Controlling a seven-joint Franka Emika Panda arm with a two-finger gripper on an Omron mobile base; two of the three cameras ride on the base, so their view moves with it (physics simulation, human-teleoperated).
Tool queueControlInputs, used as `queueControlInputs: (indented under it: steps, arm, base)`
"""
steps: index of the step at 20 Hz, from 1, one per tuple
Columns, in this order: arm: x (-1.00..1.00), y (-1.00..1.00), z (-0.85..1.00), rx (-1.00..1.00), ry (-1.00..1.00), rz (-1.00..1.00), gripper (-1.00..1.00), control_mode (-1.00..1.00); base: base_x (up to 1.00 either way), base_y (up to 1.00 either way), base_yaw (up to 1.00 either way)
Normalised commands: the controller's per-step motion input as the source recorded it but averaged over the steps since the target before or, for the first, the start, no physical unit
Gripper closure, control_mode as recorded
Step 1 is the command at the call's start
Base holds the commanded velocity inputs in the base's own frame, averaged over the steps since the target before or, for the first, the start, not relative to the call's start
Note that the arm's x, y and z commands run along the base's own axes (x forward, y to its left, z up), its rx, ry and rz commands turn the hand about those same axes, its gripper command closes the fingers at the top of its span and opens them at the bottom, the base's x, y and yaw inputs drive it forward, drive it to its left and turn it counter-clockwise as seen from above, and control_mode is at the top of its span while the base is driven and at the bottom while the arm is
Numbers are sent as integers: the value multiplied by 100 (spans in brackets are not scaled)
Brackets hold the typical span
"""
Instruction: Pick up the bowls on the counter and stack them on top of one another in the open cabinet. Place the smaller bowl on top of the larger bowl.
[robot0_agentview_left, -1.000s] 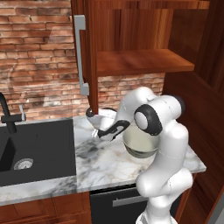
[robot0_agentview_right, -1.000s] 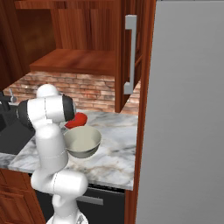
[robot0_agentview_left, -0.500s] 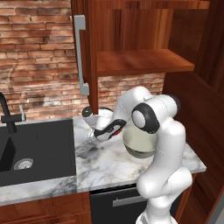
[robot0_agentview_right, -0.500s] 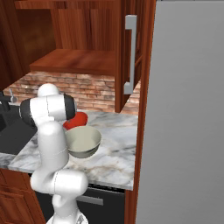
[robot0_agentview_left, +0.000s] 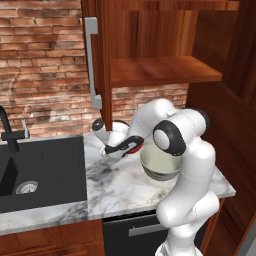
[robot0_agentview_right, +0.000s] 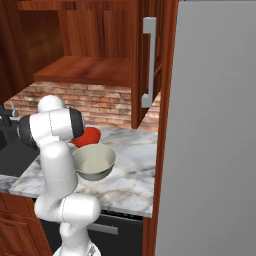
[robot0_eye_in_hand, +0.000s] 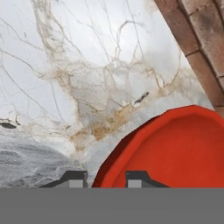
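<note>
Now my gripper (robot0_eye_in_hand: 105, 178), still open, straddles the rim of the smaller bowl (robot0_eye_in_hand: 175, 148) on the counter (robot0_eye_in_hand: 65, 78) beside the larger bowl (robot0_agentview_right: 94, 161), so closing looks next.

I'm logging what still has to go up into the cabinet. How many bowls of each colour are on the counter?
Red bowl: 1, its rim between the gripper tips
Grey-beige bowl: 1, on the counter
Total: 2
</note>
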Motion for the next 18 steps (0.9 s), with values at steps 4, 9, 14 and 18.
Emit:
queueControlInputs:
  steps: [4,9,14,18]
  arm:
    - [-10,-5,28,1,0,-7,100,-100]
    - [-7,-6,13,0,0,-8,100,-100]
    - [-1,-8,10,0,0,-6,100,-100]
    - [0,-7,13,0,0,-2,100,-100]
  base:
    - [0,0,0]
    - [0,0,0]
    - [0,0,0]
    - [0,0,0]
